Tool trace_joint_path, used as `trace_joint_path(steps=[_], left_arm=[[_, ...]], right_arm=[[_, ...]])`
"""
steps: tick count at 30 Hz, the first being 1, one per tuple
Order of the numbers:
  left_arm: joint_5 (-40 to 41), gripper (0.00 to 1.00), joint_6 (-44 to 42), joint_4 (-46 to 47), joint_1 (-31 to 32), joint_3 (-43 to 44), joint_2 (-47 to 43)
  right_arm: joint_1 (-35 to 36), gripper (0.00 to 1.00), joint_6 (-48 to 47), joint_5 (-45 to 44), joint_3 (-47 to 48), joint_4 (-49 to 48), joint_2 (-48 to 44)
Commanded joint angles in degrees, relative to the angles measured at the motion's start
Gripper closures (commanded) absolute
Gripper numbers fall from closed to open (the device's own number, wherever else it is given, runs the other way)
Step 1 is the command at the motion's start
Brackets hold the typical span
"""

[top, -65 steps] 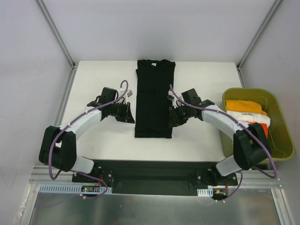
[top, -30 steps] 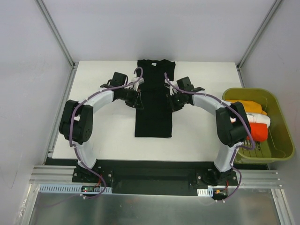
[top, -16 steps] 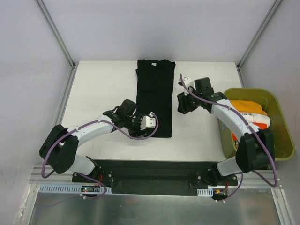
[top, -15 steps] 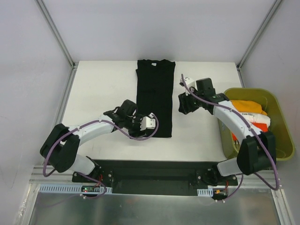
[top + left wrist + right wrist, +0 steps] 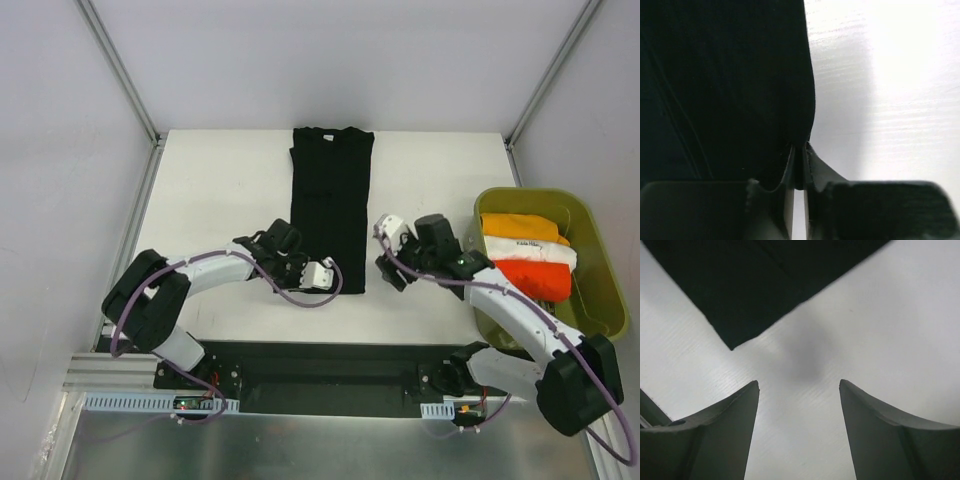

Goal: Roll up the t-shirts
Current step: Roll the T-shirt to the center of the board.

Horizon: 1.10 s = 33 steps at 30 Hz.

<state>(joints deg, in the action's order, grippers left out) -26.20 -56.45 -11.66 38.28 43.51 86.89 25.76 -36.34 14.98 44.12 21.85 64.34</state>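
Note:
A black t-shirt [image 5: 332, 200], folded into a long narrow strip, lies flat in the middle of the table. My left gripper [image 5: 300, 275] is at its near left corner. In the left wrist view that gripper [image 5: 800, 150] is shut on the edge of the black t-shirt [image 5: 725, 90]. My right gripper [image 5: 386, 273] hovers just right of the near right corner, apart from the cloth. Seen from the right wrist, it [image 5: 799, 384] is open over bare table, with the black t-shirt [image 5: 765, 280] beyond its tips. Orange [image 5: 515, 226], white [image 5: 530, 248] and red-orange [image 5: 530, 277] t-shirts lie in the tub.
An olive-green plastic tub [image 5: 603, 270] stands at the table's right edge, close behind my right arm. White walls and metal frame posts [image 5: 125, 75] bound the table on the left, back and right.
My left gripper has slid to the shirt's near left corner and shut on its edge. The right gripper has moved from beside the shirt's middle to its near right corner, opening wider.

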Motion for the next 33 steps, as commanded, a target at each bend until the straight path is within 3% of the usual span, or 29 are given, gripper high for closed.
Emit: trace_joint_path(steps=[1, 5, 12, 28, 30, 33], left_arm=[[-8.3, 1.0, 2.02, -15.79, -1.27, 9.62, 6.69], [-17.71, 1.0, 10.72, -24.26, -6.1, 17.3, 11.01], [-30.22, 1.0, 13.47, -30.95, -11.3, 24.69, 16.37], [-36.12, 1.0, 10.31, -37.03, -14.64, 29.7, 20.07], [-36.82, 1.0, 10.22, -37.56, -15.16, 30.14, 20.33], [-36.74, 1.0, 9.6, -38.52, -15.69, 30.67, 20.77]], right_arm=[[9.98, 0.31, -12.69, -3.38, -7.63, -10.49, -5.88], [16.16, 0.3, -17.18, -4.7, -10.01, -14.1, -4.75], [23.72, 0.29, -19.82, -5.31, -11.86, -20.26, -1.33], [25.31, 0.29, -22.11, -8.13, -5.54, -27.29, 14.14], [25.22, 0.32, -23.6, -7.78, -4.83, -27.82, 16.94], [25.13, 0.52, -24.48, -8.73, -4.04, -28.87, 19.5]])
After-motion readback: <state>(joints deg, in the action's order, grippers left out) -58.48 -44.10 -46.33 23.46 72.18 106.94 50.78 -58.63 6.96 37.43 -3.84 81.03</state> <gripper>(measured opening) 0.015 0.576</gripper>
